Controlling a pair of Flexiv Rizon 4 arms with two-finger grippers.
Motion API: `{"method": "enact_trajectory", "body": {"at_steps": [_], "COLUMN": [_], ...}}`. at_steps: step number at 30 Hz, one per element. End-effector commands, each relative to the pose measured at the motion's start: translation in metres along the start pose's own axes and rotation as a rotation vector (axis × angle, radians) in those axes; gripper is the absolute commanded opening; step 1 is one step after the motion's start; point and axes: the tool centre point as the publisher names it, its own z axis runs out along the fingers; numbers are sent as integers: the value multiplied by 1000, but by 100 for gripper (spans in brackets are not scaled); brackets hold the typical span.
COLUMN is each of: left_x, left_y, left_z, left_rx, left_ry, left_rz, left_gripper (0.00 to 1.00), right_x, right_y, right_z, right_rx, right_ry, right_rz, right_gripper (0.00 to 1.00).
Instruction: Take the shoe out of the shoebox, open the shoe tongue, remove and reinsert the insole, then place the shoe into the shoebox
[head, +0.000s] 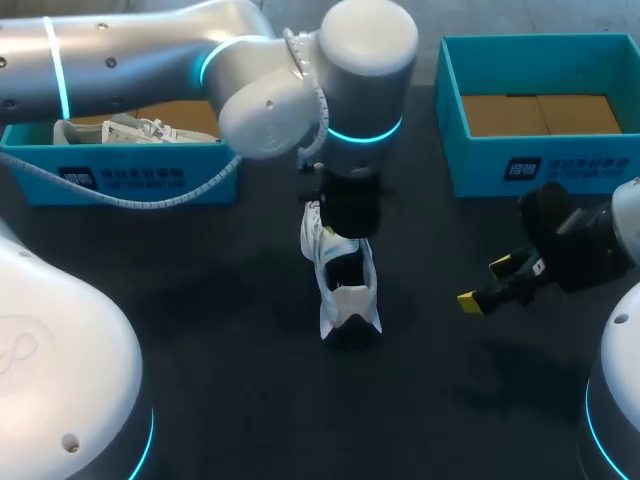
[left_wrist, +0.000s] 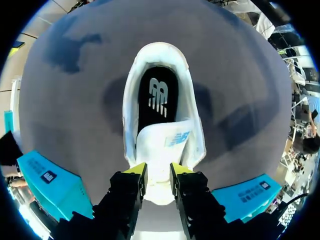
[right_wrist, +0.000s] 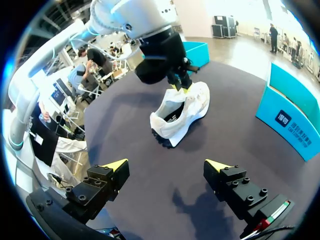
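Observation:
A white shoe (head: 345, 292) stands on the dark table near the middle, its opening facing up. In the left wrist view the black insole (left_wrist: 158, 95) lies inside the shoe (left_wrist: 131, 115), and the white tongue (left_wrist: 165, 142) is pulled back toward the fingers. My left gripper (left_wrist: 157, 172) hangs straight above the shoe's lace end, shut on the tongue, which runs up between its yellow tips. The right wrist view shows the shoe (right_wrist: 181, 112) ahead of my right gripper (right_wrist: 166, 165), which is open and holds nothing. That right gripper (head: 487, 283) hovers to the right of the shoe.
A teal shoebox (head: 120, 175) at the back left holds a second white shoe (head: 130, 130). Another teal shoebox (head: 545, 165) at the back right shows only its cardboard floor. My left arm (head: 270, 80) crosses over the left box.

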Motion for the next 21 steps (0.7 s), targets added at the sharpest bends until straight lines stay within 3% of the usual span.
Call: {"method": "enact_trajectory", "body": {"at_steps": [1, 5, 10, 14, 15, 17, 18, 21], "left_x": [-7, -4, -2, 3, 5, 8, 9, 13], "left_y": [-5, -10, -4, -1, -1, -1, -2, -3], "left_z": [10, 10, -12, -26, -28, -32, -33, -35], "left_rx": [19, 32, 29, 36, 20, 38, 20, 23], "left_ry": [21, 37, 24, 29, 43, 50, 52, 39], "left_rz": [3, -7, -129, -273, -298, -380, -406, -488], "left_gripper": [28, 27, 33, 51, 70, 95, 100, 100], "right_x": [1, 1, 1, 1, 1, 1, 1, 1], "right_y": [-1, -1, -1, -1, -1, -1, -1, -1], "right_z": [-1, -1, -1, -1, -1, -1, -1, -1], "right_rx": [-2, -2, -2, -2, -2, -2, -2, -2], "right_ry": [0, 0, 0, 0, 0, 0, 0, 0], "right_rz": [-1, -1, -1, -1, -1, -1, -1, -1], "right_gripper": [100, 100, 100, 100, 100, 100, 100, 100]}}
